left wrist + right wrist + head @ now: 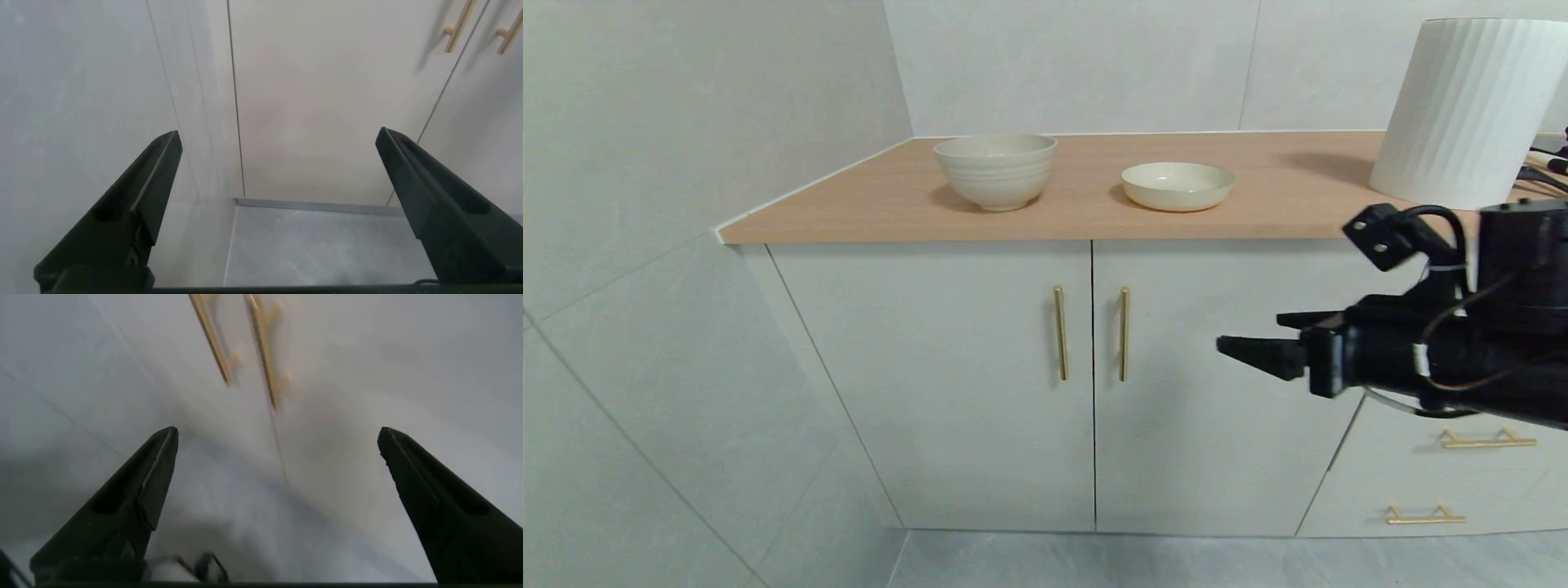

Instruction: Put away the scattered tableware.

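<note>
Currently, in the head view, the deep bowl (996,170) stands upright on the wooden worktop (849,208), at about 11 o'clock from the view's centre and near the worktop's left end. The shallow dish (1177,184) sits at 3 o'clock of the bowl, near it but not touching, and is also upright. Both are pale cream.

A white ribbed lamp shade (1470,110) stands on the same worktop at 3 o'clock of the dish, well apart from it.

Under the worktop is a white cabinet (931,392) with two doors, both shut. Each door carries an upright gold handle; the handles (1060,332) flank the centre seam, at 6 o'clock of the gap between bowl and dish. At 4 o'clock of the handles are two drawers (1486,482) with gold pulls, also shut.

The right gripper (1251,331) hangs in front of the right-hand door, at 3 o'clock from the view's centre. It is below worktop level, points toward 9 o'clock, and is well apart from the dish at its 12 o'clock. In the right wrist view its fingers (139,490) are spread wide, and the two handles show blurred through the gap.

In the left wrist view the left gripper (278,137) has its fingers (143,192) likewise wide apart. Beyond them lie the cabinet's front, the tiled wall (82,98) and a strip of grey floor (310,245).
</note>
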